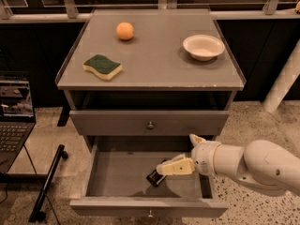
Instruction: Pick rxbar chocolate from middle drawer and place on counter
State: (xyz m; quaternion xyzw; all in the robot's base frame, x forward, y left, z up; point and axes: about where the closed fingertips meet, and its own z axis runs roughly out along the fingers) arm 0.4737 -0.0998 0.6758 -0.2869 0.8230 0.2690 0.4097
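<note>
The middle drawer (117,177) is pulled open, showing its plain grey interior. The rxbar chocolate (155,177), small, black and flat, lies on the drawer floor right of centre. My gripper (169,168) reaches into the drawer from the right on a white arm, its cream tip right at the bar's upper right end. Whether it touches the bar is unclear. The grey counter (154,60) is the cabinet top above.
On the counter are a green-and-yellow sponge (102,66) front left, an orange (125,31) at the back and a white bowl (203,46) at the right. The upper drawer front (150,122) is closed. A laptop (14,121) and a black stand (47,182) are at the left.
</note>
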